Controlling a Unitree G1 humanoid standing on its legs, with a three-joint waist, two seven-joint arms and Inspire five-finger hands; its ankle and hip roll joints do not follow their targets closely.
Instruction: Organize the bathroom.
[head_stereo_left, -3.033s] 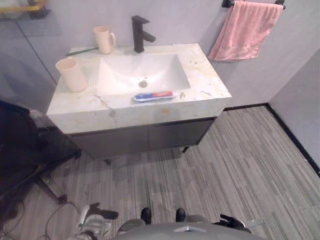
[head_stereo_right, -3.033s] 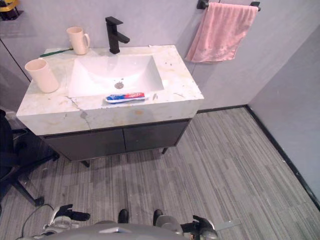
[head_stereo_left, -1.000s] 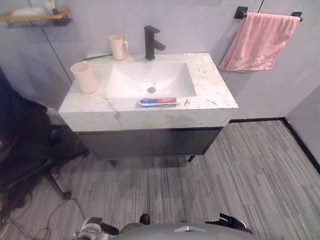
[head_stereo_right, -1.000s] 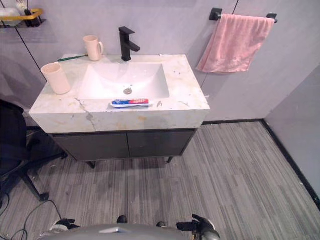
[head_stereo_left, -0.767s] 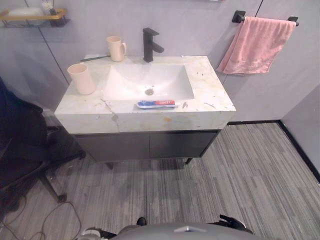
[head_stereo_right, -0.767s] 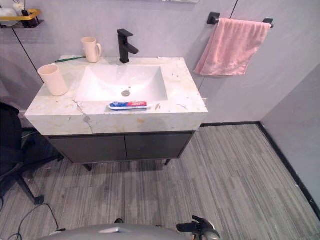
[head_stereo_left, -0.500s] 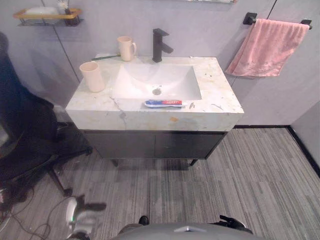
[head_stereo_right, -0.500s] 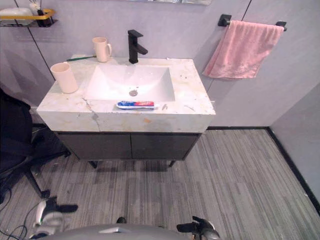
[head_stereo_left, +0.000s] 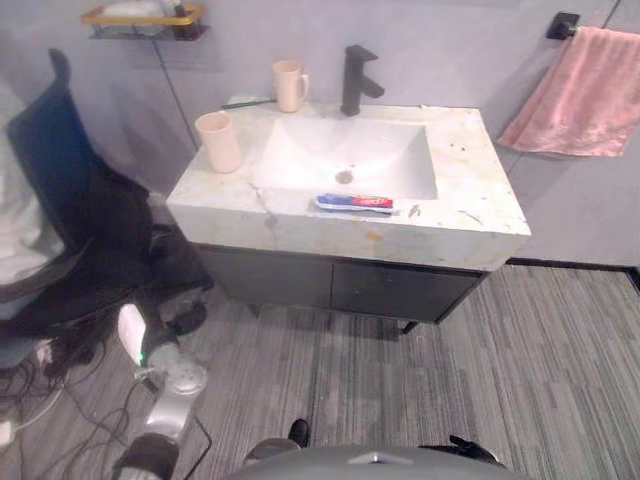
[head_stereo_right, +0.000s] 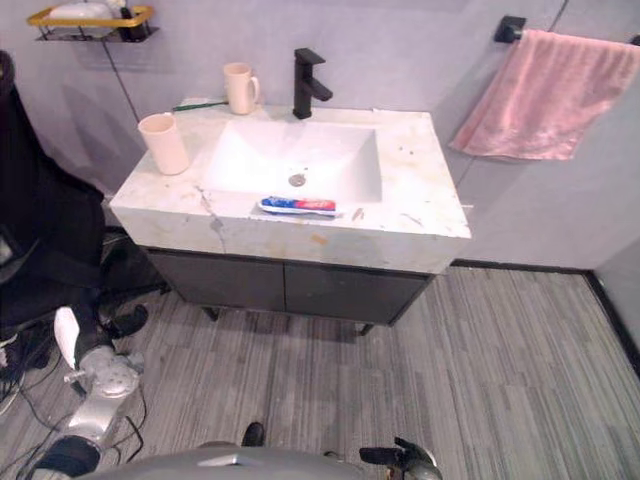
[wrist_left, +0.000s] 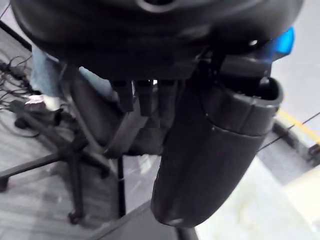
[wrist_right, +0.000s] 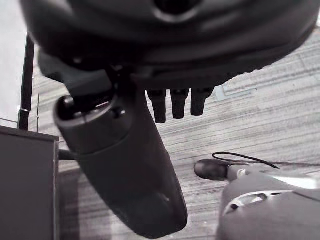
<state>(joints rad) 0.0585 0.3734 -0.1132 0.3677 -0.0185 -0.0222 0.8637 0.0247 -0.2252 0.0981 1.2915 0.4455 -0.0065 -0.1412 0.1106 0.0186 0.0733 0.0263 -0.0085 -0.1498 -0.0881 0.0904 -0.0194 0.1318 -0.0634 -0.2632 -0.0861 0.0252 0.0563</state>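
Nearest, the right hand (head_stereo_right: 398, 458) sits low at the bottom edge, over the grey striped floor (head_stereo_right: 500, 350); its own wrist view shows the thumb (wrist_right: 125, 165) straight and the fingers (wrist_right: 180, 102) hanging relaxed, holding nothing. The left hand (head_stereo_left: 178, 322) is raised at the lower left, above the floor and well short of the vanity; its wrist view shows the thumb (wrist_left: 210, 150) straight and the fingers (wrist_left: 145, 97) loosely extended, empty; a black office chair (head_stereo_left: 80, 220) stands just beyond it, between that hand and the left end of the vanity, with a person's pale sleeve (head_stereo_left: 25, 230) at the far left edge.

Further on is the dark cabinet (head_stereo_right: 290, 285) under a marble counter (head_stereo_right: 420, 190); a toothpaste tube (head_stereo_right: 298, 206) lies flat on the front rim, just before the white basin (head_stereo_right: 295, 155); a handleless pink cup (head_stereo_right: 164, 143) stands upright on the counter's left side, apart from the basin.

At the back, a cream mug (head_stereo_right: 239, 87) stands upright left of the black faucet (head_stereo_right: 306, 83); a green toothbrush (head_stereo_right: 198, 104) lies flat on the counter just left of the mug. On the wall, a gold-edged shelf (head_stereo_right: 90, 20) hangs at upper left; a pink towel (head_stereo_right: 555, 95) hangs from a bar at upper right.
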